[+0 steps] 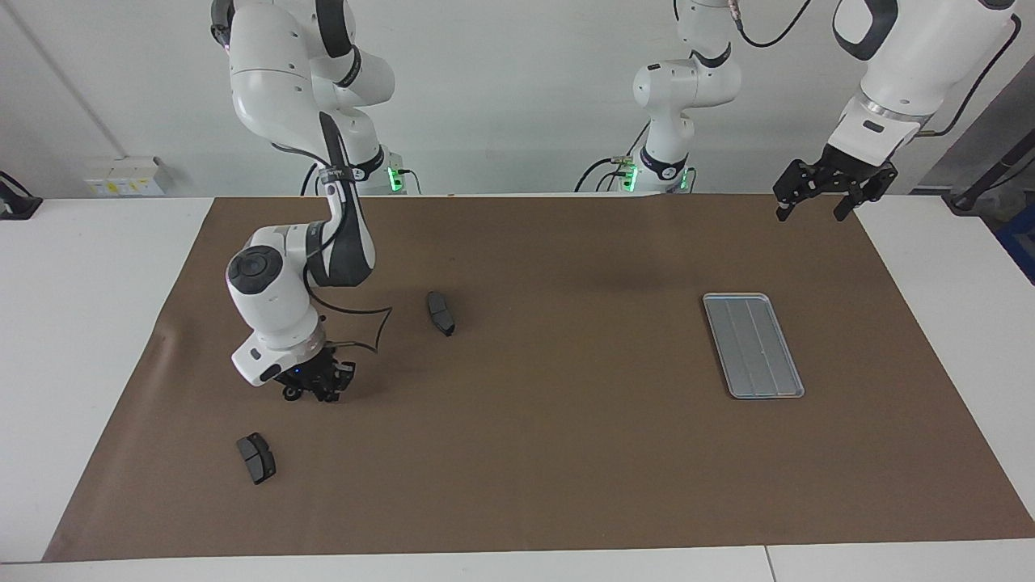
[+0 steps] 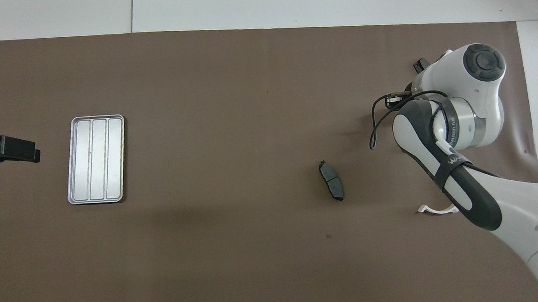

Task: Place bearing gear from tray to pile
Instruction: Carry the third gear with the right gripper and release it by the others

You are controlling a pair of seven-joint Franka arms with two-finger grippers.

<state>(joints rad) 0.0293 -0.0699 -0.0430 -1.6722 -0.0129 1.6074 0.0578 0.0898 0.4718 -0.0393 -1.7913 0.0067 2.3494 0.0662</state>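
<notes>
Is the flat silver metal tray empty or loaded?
Empty: the flat silver metal tray shows only bare lengthwise ridges in both views.

tray (image 1: 754, 345): silver-grey, lengthwise ridges | mat (image 1: 566, 453): plain brown | table (image 1: 81, 323): white | brake pads (image 1: 441, 313): dark grey | half-ring bracket (image 2: 431, 210): white | arms (image 1: 279, 299): white with dark grey joints | grippers (image 1: 818, 194): black | base lights (image 1: 394, 175): green
</notes>
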